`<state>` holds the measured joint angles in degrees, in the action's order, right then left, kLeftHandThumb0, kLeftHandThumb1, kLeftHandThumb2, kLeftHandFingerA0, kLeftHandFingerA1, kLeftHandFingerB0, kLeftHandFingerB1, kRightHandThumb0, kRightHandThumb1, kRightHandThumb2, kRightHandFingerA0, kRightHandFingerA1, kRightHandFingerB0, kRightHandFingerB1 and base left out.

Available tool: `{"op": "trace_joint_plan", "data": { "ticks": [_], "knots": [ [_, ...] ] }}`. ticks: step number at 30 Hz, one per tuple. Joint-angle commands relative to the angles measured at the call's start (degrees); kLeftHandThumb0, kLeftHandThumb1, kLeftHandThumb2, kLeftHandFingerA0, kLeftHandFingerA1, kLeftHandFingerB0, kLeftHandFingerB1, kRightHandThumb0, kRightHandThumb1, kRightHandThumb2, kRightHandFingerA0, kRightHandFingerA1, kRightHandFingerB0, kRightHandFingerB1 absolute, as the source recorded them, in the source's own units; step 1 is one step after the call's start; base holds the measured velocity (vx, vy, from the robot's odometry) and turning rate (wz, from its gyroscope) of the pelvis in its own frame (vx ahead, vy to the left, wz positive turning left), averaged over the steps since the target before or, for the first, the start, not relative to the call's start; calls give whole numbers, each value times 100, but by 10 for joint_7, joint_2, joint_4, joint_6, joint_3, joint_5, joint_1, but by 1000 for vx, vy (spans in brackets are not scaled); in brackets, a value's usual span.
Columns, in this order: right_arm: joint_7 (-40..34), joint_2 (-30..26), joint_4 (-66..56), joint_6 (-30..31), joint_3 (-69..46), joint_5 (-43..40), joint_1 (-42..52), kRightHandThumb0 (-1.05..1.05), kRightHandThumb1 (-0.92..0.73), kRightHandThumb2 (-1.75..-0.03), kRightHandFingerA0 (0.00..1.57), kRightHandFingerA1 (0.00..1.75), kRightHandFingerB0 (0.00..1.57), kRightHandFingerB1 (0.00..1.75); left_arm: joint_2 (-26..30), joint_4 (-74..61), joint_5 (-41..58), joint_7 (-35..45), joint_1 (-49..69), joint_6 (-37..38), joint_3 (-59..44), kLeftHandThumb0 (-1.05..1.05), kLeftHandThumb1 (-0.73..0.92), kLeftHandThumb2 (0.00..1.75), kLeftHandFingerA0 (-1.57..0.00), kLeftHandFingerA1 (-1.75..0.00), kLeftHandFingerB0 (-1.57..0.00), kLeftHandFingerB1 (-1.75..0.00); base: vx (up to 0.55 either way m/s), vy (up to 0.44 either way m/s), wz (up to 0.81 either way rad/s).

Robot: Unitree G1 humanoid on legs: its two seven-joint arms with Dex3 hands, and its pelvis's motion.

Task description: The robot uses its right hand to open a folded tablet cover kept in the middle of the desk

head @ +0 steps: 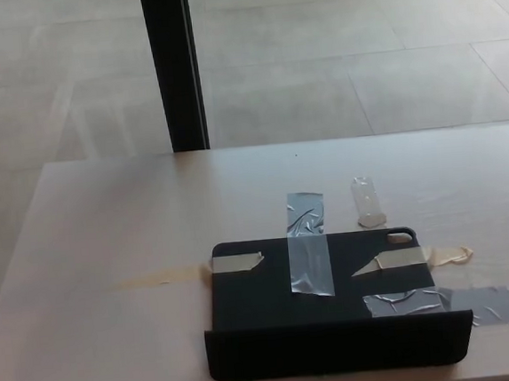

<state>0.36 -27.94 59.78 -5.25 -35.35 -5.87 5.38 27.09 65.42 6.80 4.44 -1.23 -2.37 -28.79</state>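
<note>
The tablet cover (322, 296) lies flat near the front edge of the bench (106, 230), roughly midway across it, dark and rectangular. Along the cover's near side a long flap (339, 343) stands up as a low wall. Neither robot hand shows anywhere, so I cannot tell whether they are open, closed or holding anything.

Several strips of tape pin the cover down. A grey strip (308, 244) crosses its far edge onto the bench, another grey strip (443, 303) runs off the cover's right side, and pale strips sit at its left (234, 264) and right (403, 258). A small clear piece (367, 201) lies on the bench just beyond the cover's far right corner.

The main risk, as I judge it, is in the tape. It is probably meant to stop the base sliding, but if the right robot hand hooks the wrong layer it would pull against the tape rather than lift the flap, and a strip might peel or the whole cover lurch. The flap is thin and close to the bench's front edge, so a low approach could jam fingers into the bench or push the cover's near side instead of getting under it. The dark surface also gives little contrast for finding the seam.
</note>
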Motion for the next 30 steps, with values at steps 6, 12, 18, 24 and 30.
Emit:
{"op": "trace_joint_plan", "data": {
  "ticks": [6, 12, 18, 24, 30],
  "knots": [
    [-10, -56, -87, -57, -170, -153, -96, -88, -88, -68, 74, 47, 48, 40, 43, 62, 91, 14, -36, -24, -104, -77, 85, 65, -68, -77, -52, -65, 0, 0, 0],
    [45, -31, -280, -48, -133, -156, -134, -80, -89, -68, 65, 49, 44, 38, 45, 63, 84, 13, -40, -24, -101, -77, 86, 65, -69, -76, -52, -64, 0, 0, 0],
    [60, 11, -487, -66, -4, -102, -159, -82, -86, -66, 58, 49, 40, 38, 43, 67, 88, 21, -35, -15, -102, -78, 86, 65, -69, -77, -51, -65, 0, 0, 0],
    [62, 16, -513, -148, 123, 29, -170, -79, -91, -67, 71, 55, 39, 40, 44, 67, 91, 23, -35, -17, -103, -76, 87, 66, -67, -77, -51, -65, 0, 0, 0],
    [58, 24, -554, -128, 279, 153, -174, -86, -73, -110, 51, 56, 28, 46, 43, 71, 94, 21, -33, -17, -106, -76, 86, 65, -67, -78, -52, -66, 0, 0, 0]
  ]
}}
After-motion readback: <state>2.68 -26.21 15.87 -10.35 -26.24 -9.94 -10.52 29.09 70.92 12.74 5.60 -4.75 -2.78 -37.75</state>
